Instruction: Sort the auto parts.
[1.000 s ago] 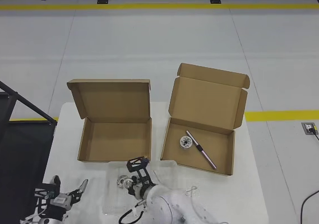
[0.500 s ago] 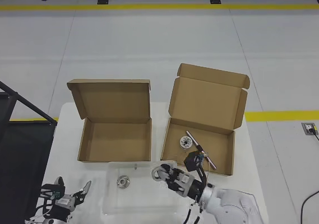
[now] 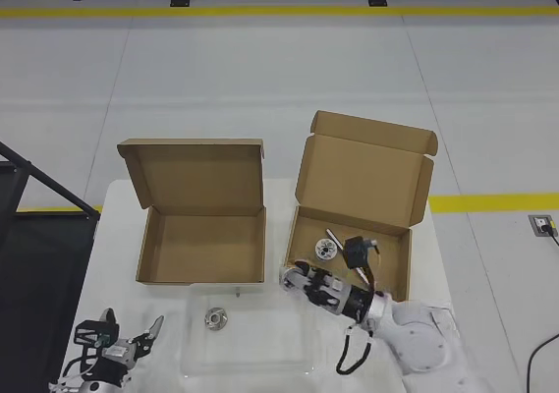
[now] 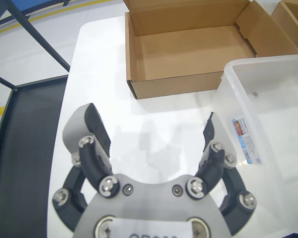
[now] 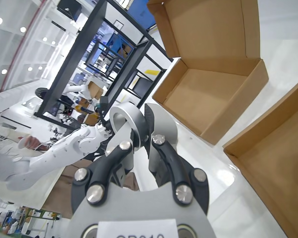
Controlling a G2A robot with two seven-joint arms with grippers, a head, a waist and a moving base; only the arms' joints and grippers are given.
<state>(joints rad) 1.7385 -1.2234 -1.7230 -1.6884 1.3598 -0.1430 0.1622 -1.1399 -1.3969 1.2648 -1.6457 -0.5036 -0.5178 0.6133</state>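
White tabletop carried everything. Two open cardboard boxes sat side by side on its far half, lids standing up. Left box sat square to the tabletop edge. Right box was turned slightly relative to it. Clear bin sat nearer the robot, in front of the gap between the boxes, with its far rim close to both.

Right jaws were closed on a metal ring, pinching its wall. They hung above the tabletop at the near left corner of the right box, by the bin's far right corner. In the right wrist view the ring touched no surface. Left jaws were spread wide open, well above the tabletop at the near left. They were just beside the bin's left wall, with the left box straight ahead.

Parts:
- Thin rod lay in the right box, partly hidden by the right arm.
- Round disc part lay just beside the rod; couldn't tell if they touched.
- Flanged round part lay on the bin floor, in its left half.
- Small dark bit sat near the bin's far edge, too small to identify.
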